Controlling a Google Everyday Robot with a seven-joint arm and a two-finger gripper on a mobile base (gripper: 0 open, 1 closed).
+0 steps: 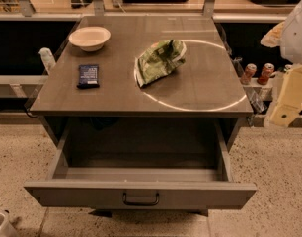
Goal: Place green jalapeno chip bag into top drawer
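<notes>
One crumpled green foil chip bag lies mid-tabletop, near one cream bowl and one dark-blue flat packet. The one grey metal drawer below stands open. The tool hangs far right, well apart; whether it is wide or narrow I cannot tell.

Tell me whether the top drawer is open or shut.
Open: the top drawer juts forward, inside exposed. The gripper sits at the right edge.

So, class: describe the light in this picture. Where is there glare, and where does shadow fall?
Camera view: warm, dim light; a bright curved glare line crosses the table, passing the green jalapeno chip bag; the open top drawer is deeply shadowed at the back, under the table; the gripper, at the right edge beside the table, catches pale light.
</notes>
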